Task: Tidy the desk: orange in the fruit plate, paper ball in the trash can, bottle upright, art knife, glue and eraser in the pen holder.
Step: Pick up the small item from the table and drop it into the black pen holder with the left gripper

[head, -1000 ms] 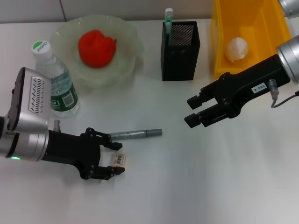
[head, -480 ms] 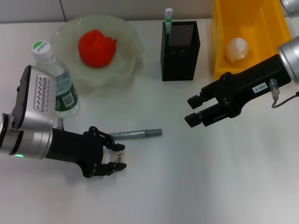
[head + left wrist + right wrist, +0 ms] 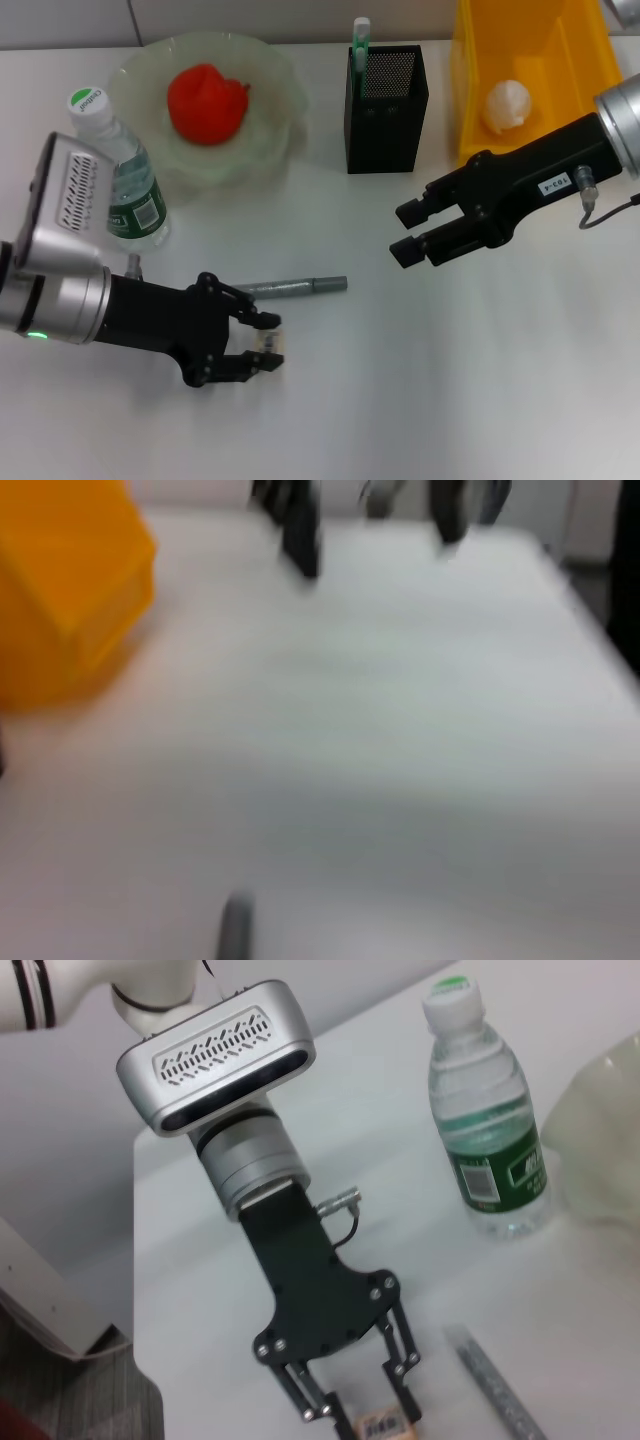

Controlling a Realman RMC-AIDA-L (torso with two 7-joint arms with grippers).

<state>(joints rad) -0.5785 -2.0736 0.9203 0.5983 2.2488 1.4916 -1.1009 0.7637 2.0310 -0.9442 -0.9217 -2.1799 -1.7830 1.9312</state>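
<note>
My left gripper [image 3: 270,342] sits low on the desk [image 3: 420,400], shut on the tan eraser [image 3: 268,345]. The right wrist view shows the eraser [image 3: 385,1426] pinched between its two fingertips. Just beyond it lies the grey glue [image 3: 292,288], flat on the desk. My right gripper [image 3: 405,232] hovers open and holds nothing, right of centre. The orange [image 3: 207,102] rests in the fruit plate [image 3: 285,75]. The paper ball [image 3: 505,105] lies in the trash can [image 3: 565,50]. The bottle [image 3: 115,165] stands upright. The art knife [image 3: 360,40] sticks out of the pen holder [image 3: 385,115].
The bottle [image 3: 485,1140] stands close behind my left arm, with the plate's edge [image 3: 610,1140] beside it. In the left wrist view the yellow bin [image 3: 60,600] stands far off across bare desk. The pen holder stands between the plate and the bin.
My left gripper slid forward around the eraser and its fingers closed in on it. The right gripper shifted slightly. The glue has not moved.
</note>
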